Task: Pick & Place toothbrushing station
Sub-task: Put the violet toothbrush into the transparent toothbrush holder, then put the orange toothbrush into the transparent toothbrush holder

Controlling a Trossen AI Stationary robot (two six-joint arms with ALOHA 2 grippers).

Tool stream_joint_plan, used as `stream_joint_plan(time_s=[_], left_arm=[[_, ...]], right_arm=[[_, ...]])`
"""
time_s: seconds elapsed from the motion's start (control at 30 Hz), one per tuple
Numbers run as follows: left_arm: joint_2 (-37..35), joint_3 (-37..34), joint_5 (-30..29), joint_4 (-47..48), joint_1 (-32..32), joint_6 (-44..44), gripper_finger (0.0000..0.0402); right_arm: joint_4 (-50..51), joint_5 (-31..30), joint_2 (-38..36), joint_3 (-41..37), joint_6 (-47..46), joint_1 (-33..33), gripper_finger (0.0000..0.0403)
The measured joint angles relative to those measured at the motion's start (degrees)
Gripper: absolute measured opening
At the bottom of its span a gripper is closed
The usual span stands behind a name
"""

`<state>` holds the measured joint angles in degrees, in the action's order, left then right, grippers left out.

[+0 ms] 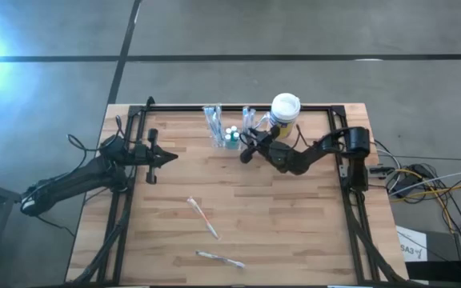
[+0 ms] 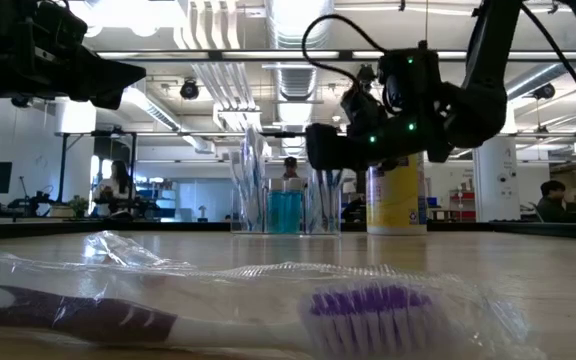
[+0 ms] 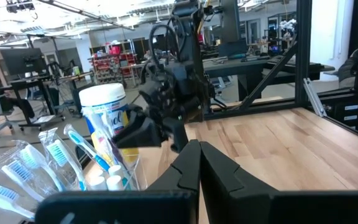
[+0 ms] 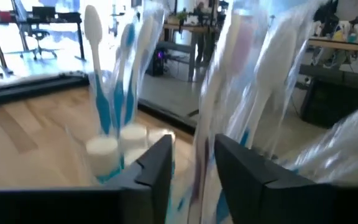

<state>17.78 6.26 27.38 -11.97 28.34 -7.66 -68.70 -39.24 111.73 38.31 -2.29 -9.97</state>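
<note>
we see the toothbrushing station (image 1: 229,133), a clear holder of wrapped brushes and small blue bottles, standing at the upper middle of the high view, near the table's (image 1: 294,224) far edge. just to its right stands a white-lidded canister (image 1: 285,112). the right gripper (image 1: 246,152) sits right beside the station, just below and right of it in the high view; in the right wrist view its fingers (image 4: 160,165) are parted with a narrow gap, wrapped brushes right in front, and we cannot tell if they touch anything. the left gripper (image 1: 170,158) hovers at the left of the table, well apart from the station, fingers pressed together. two wrapped toothbrushes (image 1: 202,218) (image 1: 219,258) lie in the lower middle of the table.
</note>
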Motion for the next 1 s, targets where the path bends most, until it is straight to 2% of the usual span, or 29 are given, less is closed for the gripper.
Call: stream_joint_plan(time_s=[0.17, 0.37, 0.57, 0.83, 1.0], left_arm=[[0.0, 0.0, 0.0, 0.0, 0.0, 0.0, 0.0007], [0.0, 0.0, 0.0, 0.0, 0.0, 0.1, 0.0007], [-0.1, 0.0, 0.0, -0.6, 0.0, 1.0, 0.0007], [-1.2, 0.4, 0.0, -1.2, 0.0, 6.3, 0.0007], [-1.6, 0.4, 0.0, -1.1, 0.1, 11.0, 0.0007]], right_arm=[[6.6, 0.0, -6.7, 0.0, 2.3, 1.2, 0.0154], [17.3, 0.9, -17.9, -0.1, 5.9, 4.5, 0.0166], [29.9, 10.2, -29.8, -0.2, 8.7, 8.9, 0.0152], [44.8, 30.5, -47.7, -1.4, 9.3, 12.7, 0.0117], [54.4, 31.8, -57.6, -2.5, 9.6, 15.5, 0.0063]])
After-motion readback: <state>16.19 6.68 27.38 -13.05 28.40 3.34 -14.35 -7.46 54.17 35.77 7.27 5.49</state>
